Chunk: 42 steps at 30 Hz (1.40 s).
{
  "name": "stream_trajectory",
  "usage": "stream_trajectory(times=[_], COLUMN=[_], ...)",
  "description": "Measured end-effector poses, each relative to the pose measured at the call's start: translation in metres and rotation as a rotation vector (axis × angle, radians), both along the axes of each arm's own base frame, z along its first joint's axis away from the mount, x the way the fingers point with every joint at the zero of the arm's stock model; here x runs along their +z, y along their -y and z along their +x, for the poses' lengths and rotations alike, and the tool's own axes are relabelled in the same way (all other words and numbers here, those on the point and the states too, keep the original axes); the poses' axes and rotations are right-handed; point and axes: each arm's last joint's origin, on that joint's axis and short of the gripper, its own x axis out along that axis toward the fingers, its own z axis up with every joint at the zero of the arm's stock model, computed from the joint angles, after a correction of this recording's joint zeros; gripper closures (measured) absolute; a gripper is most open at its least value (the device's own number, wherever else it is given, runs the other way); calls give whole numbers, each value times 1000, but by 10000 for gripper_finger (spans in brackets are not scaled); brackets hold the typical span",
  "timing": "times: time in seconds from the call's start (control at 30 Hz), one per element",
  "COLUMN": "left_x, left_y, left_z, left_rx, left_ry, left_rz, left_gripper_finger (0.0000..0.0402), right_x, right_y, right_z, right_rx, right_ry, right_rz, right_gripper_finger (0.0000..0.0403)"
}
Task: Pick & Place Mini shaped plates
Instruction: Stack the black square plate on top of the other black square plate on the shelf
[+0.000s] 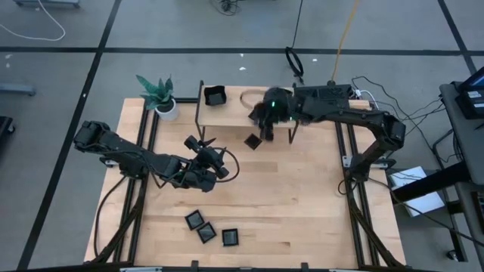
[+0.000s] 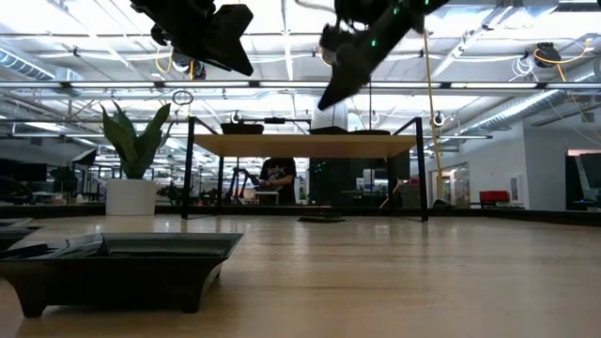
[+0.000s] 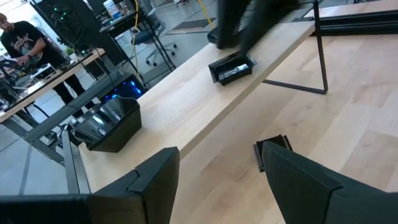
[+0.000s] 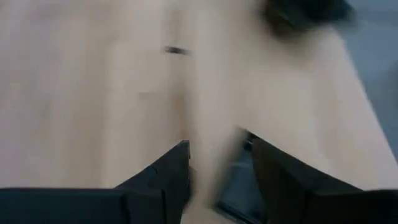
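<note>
Place step at its tail end, by the look of it. Right gripper [image 4: 219, 144] hovering over the right end of the raised light-wood shelf on thin black legs [image 1: 236, 115], jaws clearly apart, nothing clamped. Small glossy black square plate [image 3: 231, 68] lying flat on the shelf top right below that gripper, apparently clear of the fingers; right wrist view too smeared to confirm contact. Second black dish with raised walls [image 1: 215, 96] sitting at the shelf's left end. Another small black square plate [image 1: 252, 141] on the table just in front of the shelf, near the middle of its length. Three more black mini plates [image 1: 206, 233] clustered on the table well in front of the shelf, at the near edge. Left gripper [image 3: 219, 150] in front of the shelf's left half, raised off the table, jaws wide, empty, pointed toward the shelf. Next move, as a judgement: lift the right gripper straight up off the shelf without dragging the plate, then go for the plate just in front of the shelf. Needs a low approach, jaws straddling one thin rim, and clearance from the shelf legs and the left arm.
</note>
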Motion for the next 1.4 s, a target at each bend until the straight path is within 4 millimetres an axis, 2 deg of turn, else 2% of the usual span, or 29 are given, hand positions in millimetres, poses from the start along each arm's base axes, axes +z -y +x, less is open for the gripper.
stream_trajectory(times=[0.1, 0.17, 0.27, 0.43, 0.67, 0.8, 0.87, 1.4], left_x=[0, 0, 0, 0, 0, 0, 0, -2], left_y=[0, 0, 0, 0, 0, -2, -3, -6], left_z=[0, 0, 0, 0, 0, 1, 1, 3], left_rx=[0, 0, 1, -12, -13, -5, -2, -26], left_ry=[1, 3, 7, 13, 12, 13, 13, 8], left_rz=[-1, -2, -7, -31, -31, -32, -33, -81], left_gripper_finger=[170, 170, 170, 170, 170, 170, 170, 170], right_x=[-8, -24, -51, -99, -148, -152, -156, -155], right_y=[-35, -55, -72, -74, -52, -32, -28, -54], right_z=[8, 10, 11, -2, -34, -43, -47, -38], right_rx=[191, 284, 304, 247, 101, -4, -23, 78], right_ry=[-54, -94, -84, -48, -14, 35, 20, 40], right_rz=[-92, -127, -140, -121, -8, 65, 83, 77], right_gripper_finger=[238, 236, 232, 224, 236, 242, 242, 243])
